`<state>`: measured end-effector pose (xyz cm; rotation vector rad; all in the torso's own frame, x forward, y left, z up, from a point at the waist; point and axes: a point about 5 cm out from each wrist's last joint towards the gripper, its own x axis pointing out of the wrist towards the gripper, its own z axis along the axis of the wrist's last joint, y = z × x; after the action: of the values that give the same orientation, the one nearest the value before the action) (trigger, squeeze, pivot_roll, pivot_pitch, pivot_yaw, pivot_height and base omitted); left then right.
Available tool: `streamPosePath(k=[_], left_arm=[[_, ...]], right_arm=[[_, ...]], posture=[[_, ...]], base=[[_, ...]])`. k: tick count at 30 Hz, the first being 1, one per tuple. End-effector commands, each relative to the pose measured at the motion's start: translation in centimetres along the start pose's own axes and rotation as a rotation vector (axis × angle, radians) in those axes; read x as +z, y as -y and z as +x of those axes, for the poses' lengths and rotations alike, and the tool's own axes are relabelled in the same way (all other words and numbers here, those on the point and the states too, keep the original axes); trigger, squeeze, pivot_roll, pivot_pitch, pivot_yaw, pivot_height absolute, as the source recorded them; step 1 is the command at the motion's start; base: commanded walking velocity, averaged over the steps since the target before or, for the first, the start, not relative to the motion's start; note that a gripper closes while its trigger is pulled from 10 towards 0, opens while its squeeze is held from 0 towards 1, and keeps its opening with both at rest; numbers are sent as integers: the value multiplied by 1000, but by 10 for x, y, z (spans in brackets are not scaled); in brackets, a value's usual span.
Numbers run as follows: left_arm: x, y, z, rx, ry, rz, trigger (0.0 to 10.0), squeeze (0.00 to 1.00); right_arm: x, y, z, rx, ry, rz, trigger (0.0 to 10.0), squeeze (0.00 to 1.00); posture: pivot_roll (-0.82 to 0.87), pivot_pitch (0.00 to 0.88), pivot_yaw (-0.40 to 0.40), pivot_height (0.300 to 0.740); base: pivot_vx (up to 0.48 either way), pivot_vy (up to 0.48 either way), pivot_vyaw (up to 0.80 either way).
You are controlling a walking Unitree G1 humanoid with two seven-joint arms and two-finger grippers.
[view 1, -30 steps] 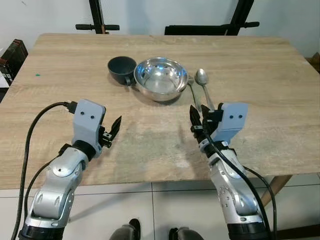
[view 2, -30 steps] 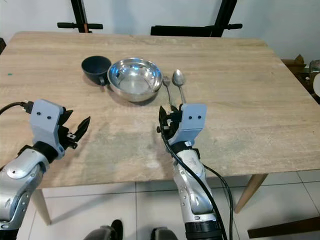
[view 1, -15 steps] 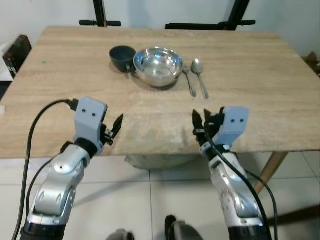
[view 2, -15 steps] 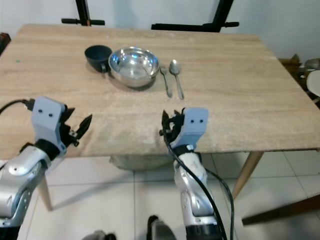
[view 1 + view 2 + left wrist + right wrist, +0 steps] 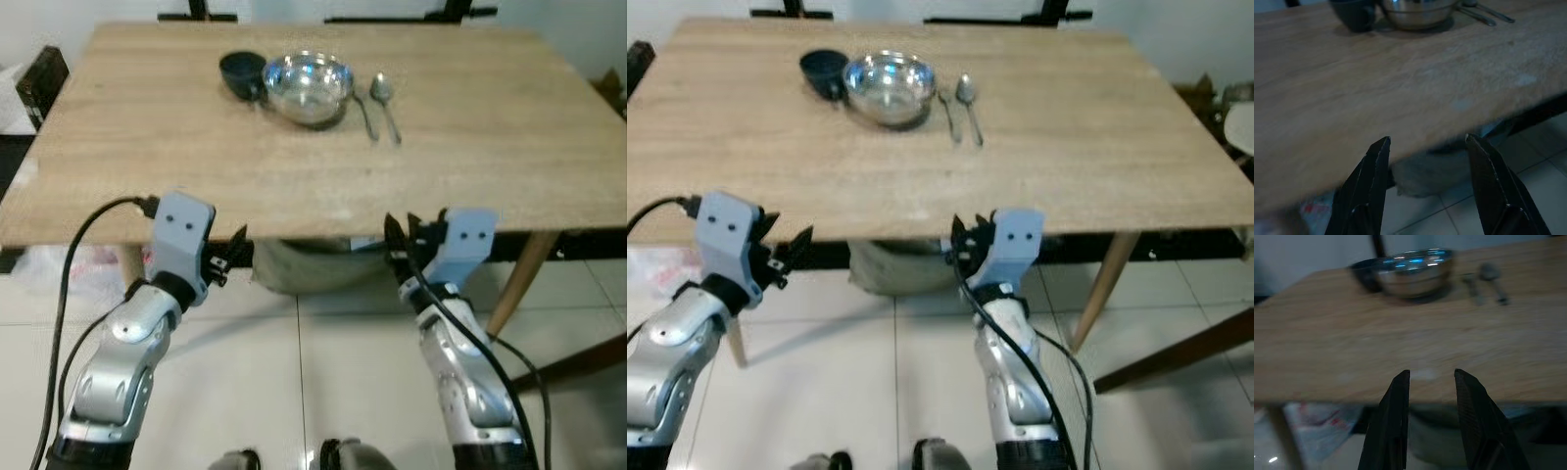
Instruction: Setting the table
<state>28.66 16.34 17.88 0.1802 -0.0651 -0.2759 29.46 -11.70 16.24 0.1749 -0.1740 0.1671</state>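
Seemingly the setting is already laid at the far side of the wooden surface (image 5: 294, 157): a dark cup (image 5: 242, 71) touches the steel bowl (image 5: 309, 86) on its left, and a fork (image 5: 363, 103) and spoon (image 5: 384, 93) lie side by side just right of the bowl, so little looks left to do. Both utensils have their long axes running from the far edge toward the robot, heads at the far end. The left gripper (image 5: 233, 253) and right gripper (image 5: 400, 235) hover off the near edge over the floor, well apart from the setting, left fingers (image 5: 1371, 176) spread wide, right fingers (image 5: 1396, 421) narrowly parted, holding nothing
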Motion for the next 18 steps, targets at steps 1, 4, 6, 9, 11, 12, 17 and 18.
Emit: streamPosePath(k=[1,4,6,9,11,12,17,18], left_arm=[[-5,2,-2,-6,-23,-1,10000,0],[-5,2,-2,-7,-23,-1,10000,0],[-5,2,-2,-7,-23,-2,10000,0],[-5,2,-1,-7,-23,-1,10000,0],[-5,2,-1,-8,-22,-1,10000,0],[-5,2,-1,-8,-22,-1,10000,0],[-4,2,-1,-10,-22,1,10000,0],[-4,2,-1,-10,-22,1,10000,0]], right_arm=[[-2,2,-2,-7,-14,-8,10000,0],[-2,2,-2,-7,-15,-8,10000,0],[-2,2,-3,-8,-15,-7,10000,0],[-2,2,-2,-8,-15,-7,10000,0],[-2,2,-2,-9,-15,-8,10000,0],[-2,2,-2,-9,-15,-8,10000,0],[-2,2,-2,-10,-16,-8,10000,0],[-2,2,-2,-10,-16,-8,10000,0]], posture=[[-85,91,48,740],[-85,91,48,740],[-85,92,48,740],[-85,92,49,740],[-85,91,49,740],[-85,91,49,740],[-84,91,50,740],[-84,91,50,740]], base=[[-307,0,0],[-307,0,0],[-304,0,0],[-304,0,0],[-306,0,0],[-304,0,0],[-307,0,0],[-307,0,0]])
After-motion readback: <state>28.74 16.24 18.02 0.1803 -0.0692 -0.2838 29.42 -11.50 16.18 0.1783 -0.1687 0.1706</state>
